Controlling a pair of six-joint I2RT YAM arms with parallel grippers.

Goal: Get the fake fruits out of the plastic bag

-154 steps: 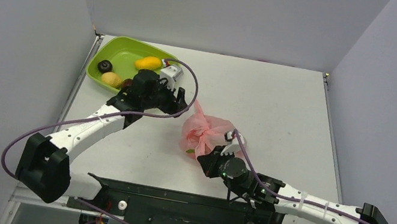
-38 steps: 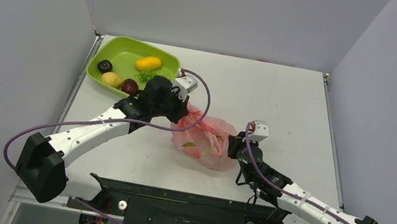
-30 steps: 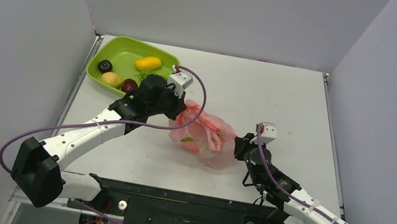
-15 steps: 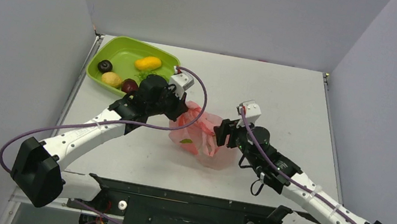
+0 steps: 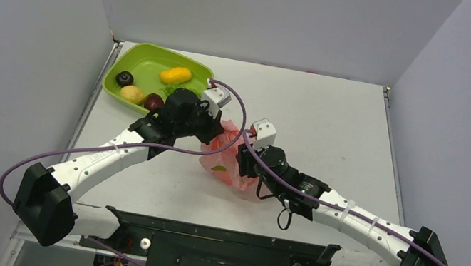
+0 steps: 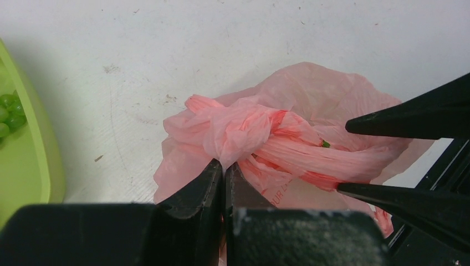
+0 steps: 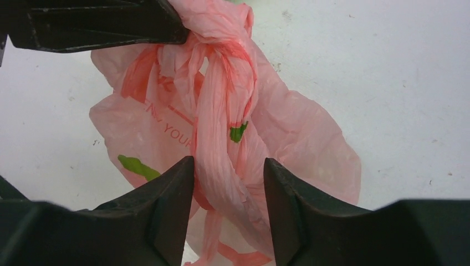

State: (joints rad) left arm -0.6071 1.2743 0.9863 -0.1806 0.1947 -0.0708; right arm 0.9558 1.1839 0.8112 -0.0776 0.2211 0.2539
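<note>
The white counter (image 5: 323, 111) carries everything, and near its middle lies the plastic bag (image 6: 310, 105), a crumpled pink heap with its loop handles twisted into a rope and knotted at the top. The lime-green tray (image 5: 146, 64) sits at the far left corner, close beside the bag, and reads as the drop-off place for what comes out.

The left end effector (image 6: 224, 166) is closed tight, pinching the knot of film at the tray-side end of the bag; that hold looks meant to anchor the bag so the other arm can work the mouth loose. The right end effector (image 7: 228, 163) is about half open, with one finger on each side of the twisted handle rope and nothing gripped, and the rope runs up between them towards the left arm's pinch. Judging by that straddle, the next move is to close on the rope and pull it away from the knot.

Of the fake fruits, a dark plum (image 5: 125, 78), a lemon (image 5: 132, 93) and a dark red apple (image 5: 154, 101) lie in the tray, beside a mango (image 5: 176, 75) and green grapes (image 6: 8, 113). Small green patches (image 7: 133, 164) show through the film just beside the right fingers; they may be parts of fruit left inside, or only print on the bag, and I cannot tell which
</note>
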